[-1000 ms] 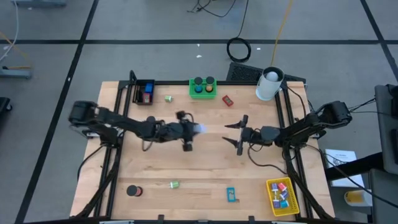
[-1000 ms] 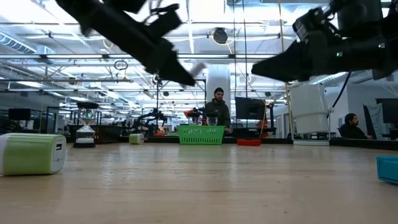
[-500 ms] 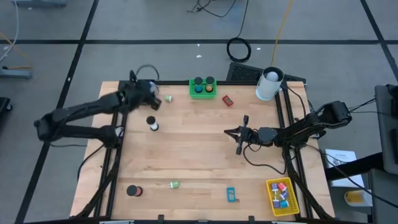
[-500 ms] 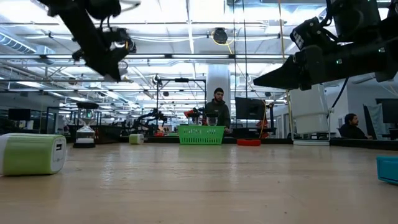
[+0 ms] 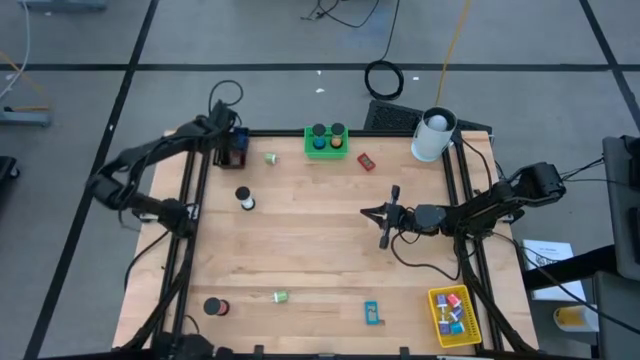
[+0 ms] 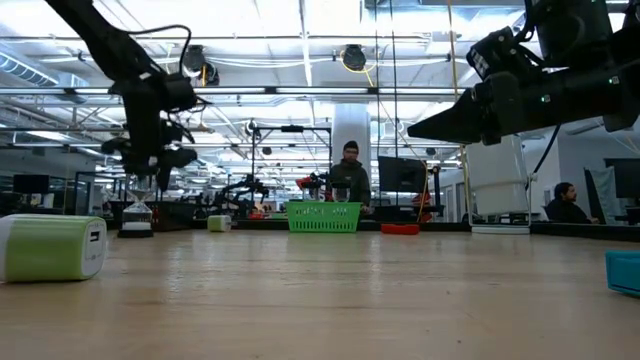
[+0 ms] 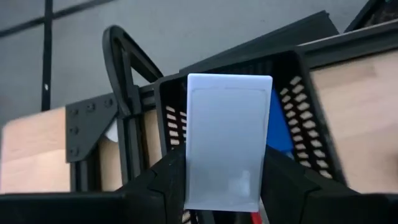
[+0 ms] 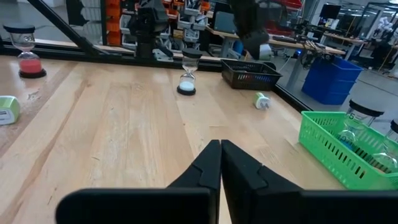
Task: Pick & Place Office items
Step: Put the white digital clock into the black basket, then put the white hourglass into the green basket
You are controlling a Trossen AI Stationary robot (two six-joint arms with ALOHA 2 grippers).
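Left gripper (image 7: 227, 186) clamps a pale block (image 7: 228, 140) over the black bin (image 7: 308, 106); right gripper (image 8: 221, 163) clenched, empty.

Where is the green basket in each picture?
High view: the green basket sits at the table's far edge, near the middle.
Low view: far back, at the centre.
Left wrist view: not in it.
Right wrist view: at the picture's right edge.
Shared landmark: the white sand timer shows in those same three views.
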